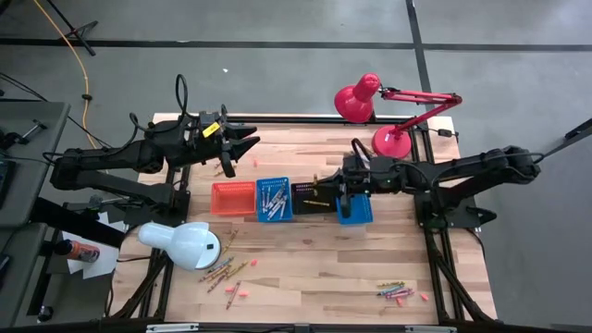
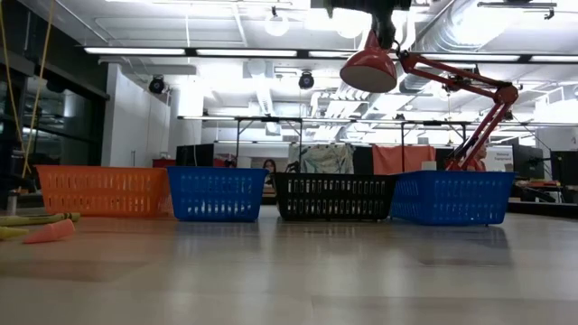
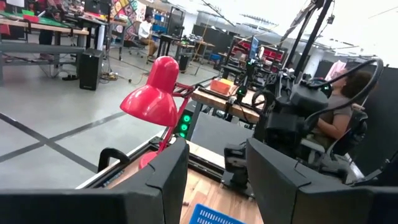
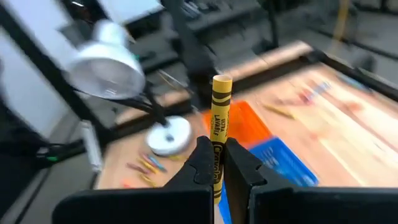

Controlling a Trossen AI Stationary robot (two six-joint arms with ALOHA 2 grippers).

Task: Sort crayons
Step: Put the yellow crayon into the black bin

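Yellow crayon (image 4: 220, 118) pinched upright in right pincer (image 4: 219, 163), over basket row (image 1: 291, 200) mid-tabletop; not yet dropped. Some crayons (image 1: 272, 200) already in blue basket. Loose piles left: near-left (image 1: 222, 274) and near-right (image 1: 394, 291) (plenty to go). Left pincer (image 1: 250, 145) open, empty, far-left.

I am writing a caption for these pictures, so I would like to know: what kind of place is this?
Probably a robotics lab or workshop. The wooden table stands on a concrete floor marked with tape lines, exposed ducts and strip lights hang overhead, and more workbenches with equipment fill the room behind.
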